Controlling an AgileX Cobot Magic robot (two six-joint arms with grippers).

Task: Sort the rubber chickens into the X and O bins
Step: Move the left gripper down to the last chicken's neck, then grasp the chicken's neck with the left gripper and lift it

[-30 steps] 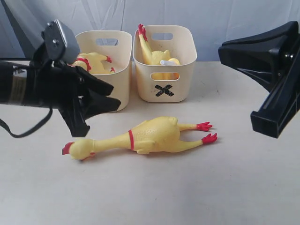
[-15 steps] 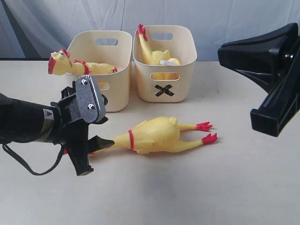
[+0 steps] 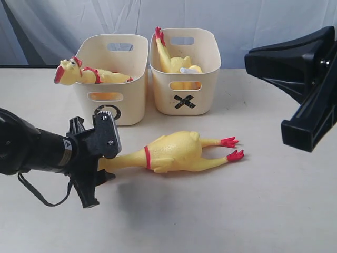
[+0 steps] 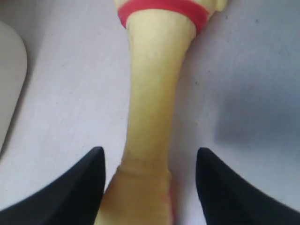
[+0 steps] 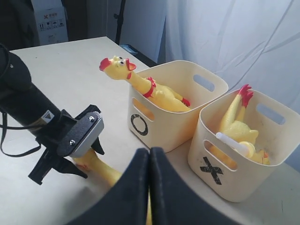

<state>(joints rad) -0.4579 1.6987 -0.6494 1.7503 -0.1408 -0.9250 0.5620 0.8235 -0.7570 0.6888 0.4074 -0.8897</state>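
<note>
One rubber chicken (image 3: 176, 153) lies on the table, feet to the right. My left gripper (image 3: 101, 171) is down over its head end and hides the head. In the left wrist view the yellow neck (image 4: 157, 93) runs between the open fingers (image 4: 79, 192), with a gap on each side. A second chicken (image 3: 102, 76) lies in the O bin (image 3: 131, 100), its head hanging over the left rim. A third chicken (image 3: 169, 59) stands feet-up in the X bin (image 3: 206, 87). My right gripper (image 3: 251, 54) hovers high at the right, shut and empty.
A white peg (image 3: 187, 69) pokes up among the yellow shapes in the X bin. The two bins stand side by side at the back of the table. The left arm's cable (image 3: 37, 197) loops over the table at the left. A pale curtain hangs behind.
My left gripper dropped from beside the O bin down to the table and now straddles the lying chicken's head and neck. The head of the chicken in the O bin came into view. The right arm stayed still.
</note>
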